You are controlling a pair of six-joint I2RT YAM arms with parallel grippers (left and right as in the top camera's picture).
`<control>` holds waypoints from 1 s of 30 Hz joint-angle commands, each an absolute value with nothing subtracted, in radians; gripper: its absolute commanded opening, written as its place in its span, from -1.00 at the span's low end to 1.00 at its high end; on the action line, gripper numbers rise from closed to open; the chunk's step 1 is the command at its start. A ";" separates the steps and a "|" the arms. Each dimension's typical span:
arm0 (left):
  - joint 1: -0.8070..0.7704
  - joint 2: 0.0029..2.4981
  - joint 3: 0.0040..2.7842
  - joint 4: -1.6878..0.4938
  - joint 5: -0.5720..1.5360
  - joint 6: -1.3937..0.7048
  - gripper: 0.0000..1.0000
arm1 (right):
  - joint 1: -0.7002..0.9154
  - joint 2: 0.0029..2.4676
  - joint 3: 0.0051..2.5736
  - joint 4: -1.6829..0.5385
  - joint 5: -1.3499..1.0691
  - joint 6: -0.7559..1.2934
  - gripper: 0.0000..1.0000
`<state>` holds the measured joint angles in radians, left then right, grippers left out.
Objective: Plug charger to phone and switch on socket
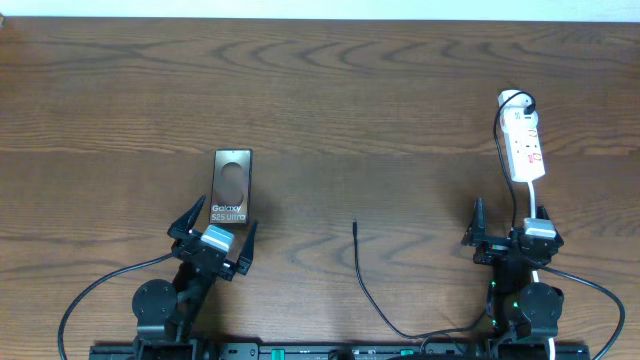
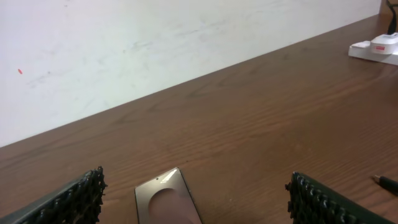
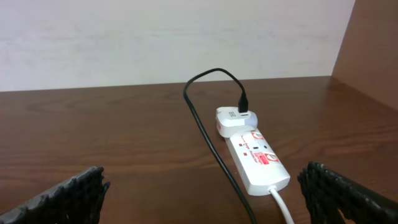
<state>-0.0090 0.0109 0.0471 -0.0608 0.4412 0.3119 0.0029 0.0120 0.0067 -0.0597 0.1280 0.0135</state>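
Note:
The phone (image 1: pixel 232 187) lies flat on the wooden table, lettering up, just beyond my left gripper (image 1: pixel 215 230). That gripper is open, and the phone's far end (image 2: pixel 166 198) shows between its fingers (image 2: pixel 74 200) in the left wrist view. The charger's connector tip (image 1: pixel 355 226) lies free on the table between the arms, and its black cable (image 1: pixel 375 300) runs back toward the front edge. The socket (image 1: pixel 524 146) sits at the right, beyond my right gripper (image 1: pixel 508 226). That gripper (image 3: pixel 202 186) is open and empty, with the socket (image 3: pixel 258 158) ahead of it, slightly right.
A white adapter (image 3: pixel 236 118) sits plugged in at the strip's far end, with the black cable (image 3: pixel 205 127) looping out of it toward me. A white cord (image 3: pixel 283 208) leaves the strip's near end. A pale wall backs the table.

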 commanded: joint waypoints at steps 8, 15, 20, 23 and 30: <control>-0.005 0.004 0.019 -0.072 0.432 0.317 0.84 | -0.010 0.005 0.006 -0.064 0.125 -0.001 0.99; -0.005 0.004 0.019 -0.072 0.432 0.317 0.85 | -0.010 0.005 0.006 -0.064 0.125 -0.001 0.99; -0.005 0.004 0.019 -0.071 0.432 0.317 0.85 | -0.010 0.005 0.006 -0.064 0.125 -0.001 0.99; -0.005 0.004 0.022 -0.070 0.424 0.294 0.85 | -0.010 0.005 0.006 -0.064 0.125 -0.001 0.98; -0.005 0.036 0.064 -0.069 0.372 0.223 0.85 | -0.010 0.005 0.006 -0.064 0.125 -0.001 0.98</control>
